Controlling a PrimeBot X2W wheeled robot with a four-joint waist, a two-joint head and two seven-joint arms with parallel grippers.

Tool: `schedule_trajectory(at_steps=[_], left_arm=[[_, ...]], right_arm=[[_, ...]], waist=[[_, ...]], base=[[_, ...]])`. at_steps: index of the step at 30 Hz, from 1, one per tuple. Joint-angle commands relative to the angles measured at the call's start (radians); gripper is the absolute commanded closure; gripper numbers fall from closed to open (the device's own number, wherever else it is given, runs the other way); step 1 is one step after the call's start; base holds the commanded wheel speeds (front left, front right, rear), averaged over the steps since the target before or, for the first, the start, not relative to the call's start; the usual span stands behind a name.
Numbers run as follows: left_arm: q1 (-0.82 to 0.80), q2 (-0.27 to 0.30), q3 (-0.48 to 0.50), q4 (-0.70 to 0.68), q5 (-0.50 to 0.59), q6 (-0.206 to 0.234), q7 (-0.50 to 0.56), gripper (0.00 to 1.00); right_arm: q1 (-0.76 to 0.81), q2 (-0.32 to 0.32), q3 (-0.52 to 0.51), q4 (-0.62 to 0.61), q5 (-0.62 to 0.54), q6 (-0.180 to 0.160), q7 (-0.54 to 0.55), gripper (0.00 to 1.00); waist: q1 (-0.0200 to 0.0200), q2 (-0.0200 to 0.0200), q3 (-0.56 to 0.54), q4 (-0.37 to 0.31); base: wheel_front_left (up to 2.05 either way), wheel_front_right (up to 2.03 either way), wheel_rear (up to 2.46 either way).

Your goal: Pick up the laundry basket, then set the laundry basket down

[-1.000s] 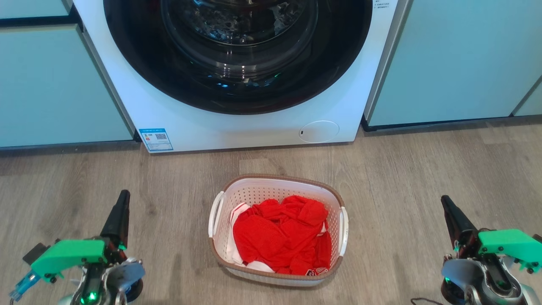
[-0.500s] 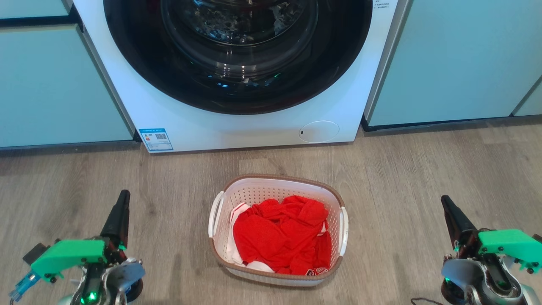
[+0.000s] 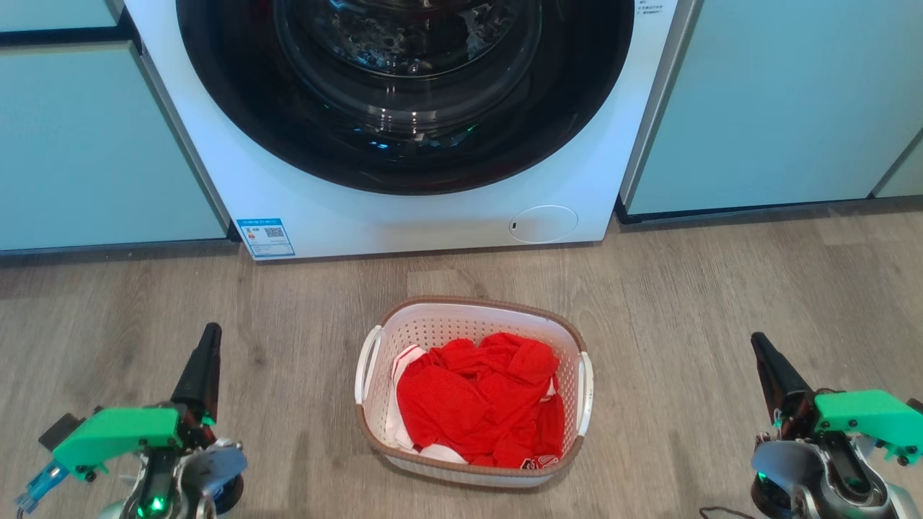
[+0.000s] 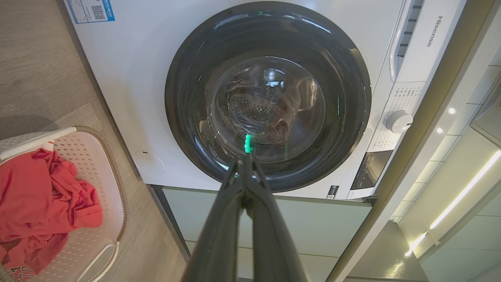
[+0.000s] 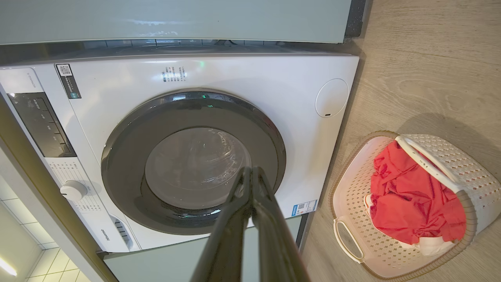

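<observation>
The laundry basket (image 3: pixel 461 318) stands on the wooden floor in front of the washing machine, white and perforated with a brown rim and a white handle on each side. Red clothing (image 3: pixel 479 404) fills it. It also appears in the left wrist view as the laundry basket (image 4: pixel 100 203) and in the right wrist view as the laundry basket (image 5: pixel 450 156). My left gripper (image 3: pixel 211 333) is shut and empty, well to the basket's left. My right gripper (image 3: pixel 757 340) is shut and empty, well to its right. Both point toward the machine: left gripper (image 4: pixel 244 158), right gripper (image 5: pixel 250 172).
A white front-loading washing machine (image 3: pixel 577 130) with a dark round door (image 3: pixel 404 94) stands just behind the basket. Pale green cabinets (image 3: pixel 779 101) flank it on both sides. Bare wooden floor (image 3: pixel 692 288) lies between each gripper and the basket.
</observation>
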Motion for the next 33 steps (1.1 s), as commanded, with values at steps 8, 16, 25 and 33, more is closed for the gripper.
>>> schedule_trajectory(at_steps=[8,16,25,33], left_arm=[[-0.056,0.009,0.037,-0.029,0.010,-0.007,0.008,1.00],[-0.056,0.009,0.037,-0.029,0.010,-0.007,0.008,1.00],[-0.056,0.009,0.037,-0.029,0.010,-0.007,0.008,1.00],[-0.056,0.009,0.037,-0.029,0.010,-0.007,0.008,1.00]], right_arm=[[-0.048,-0.007,0.017,-0.031,-0.011,0.005,0.009,1.00],[-0.048,-0.007,0.017,-0.031,-0.011,0.005,0.009,1.00],[-0.048,-0.007,0.017,-0.031,-0.011,0.005,0.009,1.00],[-0.048,-0.007,0.017,-0.031,-0.011,0.005,0.009,1.00]], waist=[[0.0000,0.0000,0.000,0.000],[0.0000,0.0000,0.000,0.000],[0.0000,0.0000,0.000,0.000],[0.0000,0.0000,0.000,0.000]], base=[[0.00,0.00,0.00],[0.00,0.00,0.00],[0.00,0.00,0.00],[0.00,0.00,0.00]])
